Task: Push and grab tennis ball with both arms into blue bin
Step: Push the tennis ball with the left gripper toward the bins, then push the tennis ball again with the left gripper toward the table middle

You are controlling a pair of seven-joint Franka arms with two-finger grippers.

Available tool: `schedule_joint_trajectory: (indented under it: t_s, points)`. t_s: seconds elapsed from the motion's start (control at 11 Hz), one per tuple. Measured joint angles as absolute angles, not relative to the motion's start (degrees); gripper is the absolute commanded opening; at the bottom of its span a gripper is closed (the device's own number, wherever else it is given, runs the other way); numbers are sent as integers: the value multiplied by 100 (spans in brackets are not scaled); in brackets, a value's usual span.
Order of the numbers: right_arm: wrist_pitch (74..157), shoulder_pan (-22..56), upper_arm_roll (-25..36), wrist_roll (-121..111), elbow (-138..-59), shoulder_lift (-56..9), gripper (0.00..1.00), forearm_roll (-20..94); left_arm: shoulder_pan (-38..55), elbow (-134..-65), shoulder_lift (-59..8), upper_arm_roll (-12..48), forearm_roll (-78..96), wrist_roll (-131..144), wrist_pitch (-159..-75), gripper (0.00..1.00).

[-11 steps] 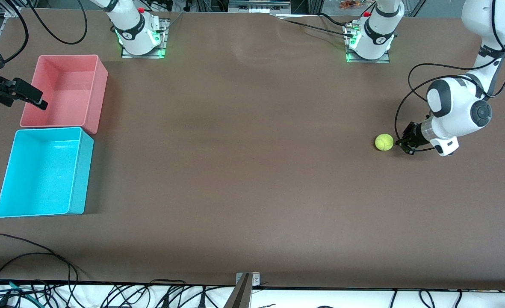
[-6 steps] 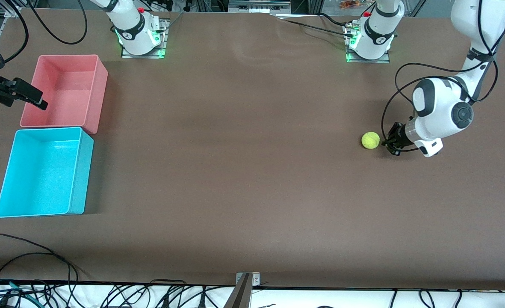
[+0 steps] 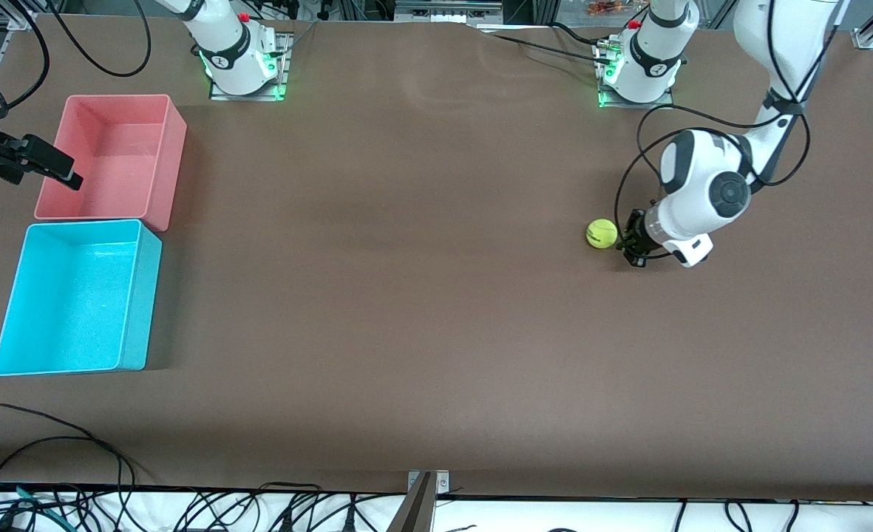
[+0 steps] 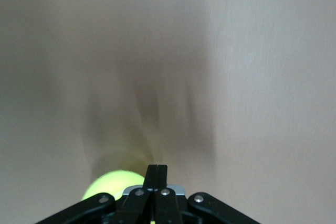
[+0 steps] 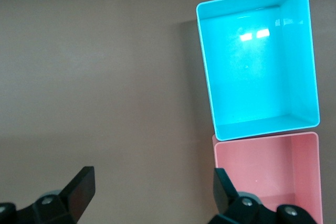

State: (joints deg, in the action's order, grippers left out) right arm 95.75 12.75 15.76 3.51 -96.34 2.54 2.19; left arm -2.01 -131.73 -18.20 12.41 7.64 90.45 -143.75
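At the left arm's end of the tabletop (image 3: pixel 436 310), my left pincer (image 3: pixel 634 244) sits low against the tennis ball (image 3: pixel 602 233), fingers pressed fully together and holding nothing; I use them as a blunt pusher. In the left wrist view the ball (image 4: pixel 113 183) shows just past my closed fingertips (image 4: pixel 156 174), touching or very nearly so. This is the pushing step: the ball has to roll the length of the tabletop toward the right arm's end, where the blue bin (image 3: pixel 144 295) stands with the pink bin (image 3: pixel 174 159) just beside it, the pink one farther from the front camera.

My right pincer (image 3: pixel 29 166) hangs over the edge of the pink bin, its fingers spread wide and empty, waiting. From its wrist view both bins lie below it, the blue bin (image 5: pixel 310 51) and the pink bin (image 5: pixel 315 182) side by side and touching.

The next move, as I judge it, calls for a steady shove in line with the ball's middle, so it does not slip off to one side of my narrow closed tips. Once it comes within the right arm's reach, that open pincer must close on it and lift it over the blue bin's tall wall.

Compared with a second ago, the ball and my left pincer have travelled together some way toward the right arm's end. The bins and the right pincer are unchanged.
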Motion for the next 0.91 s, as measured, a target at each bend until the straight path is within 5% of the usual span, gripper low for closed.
schedule_joint_trajectory:
  t_s: [0.36, 0.91]
  points:
    - [9575, 1275, 1576, 351, -9634, 253, 100, 219, 317, -12976, -1874, 1217, 759, 9769, -14379, 0]
    - [9573, 1275, 1577, 351, -9634, 253, 100, 219, -1063, -12995, -1466, 1136, 669, 7818, -13350, 0]
